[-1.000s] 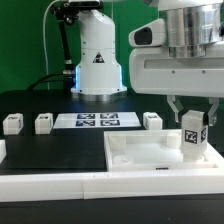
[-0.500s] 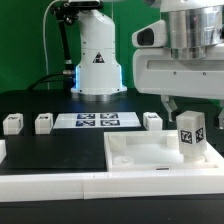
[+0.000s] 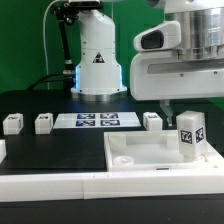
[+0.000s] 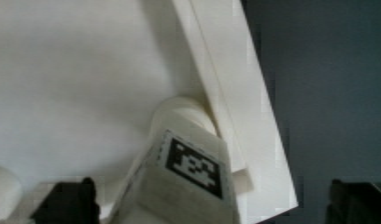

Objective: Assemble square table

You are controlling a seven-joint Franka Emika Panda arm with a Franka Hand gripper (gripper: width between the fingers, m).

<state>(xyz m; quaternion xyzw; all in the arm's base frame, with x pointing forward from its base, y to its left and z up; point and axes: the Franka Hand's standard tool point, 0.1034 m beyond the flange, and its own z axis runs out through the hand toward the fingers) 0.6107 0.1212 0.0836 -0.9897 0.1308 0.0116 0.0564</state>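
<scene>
Gripper [image 3: 190, 106] above upright leg [image 3: 192, 135]
I see the jaws spread wide, holding nothing. The leg stands with its upper end already between them, long axis vertical, at the corner of the square top [image 3: 135, 160] toward the exterior view's right, so a straight descent should straddle more of it.

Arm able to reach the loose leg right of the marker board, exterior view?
Probably yes: that leg stands alone on the black table, nothing above it, and the open fingers hang close by.
</scene>
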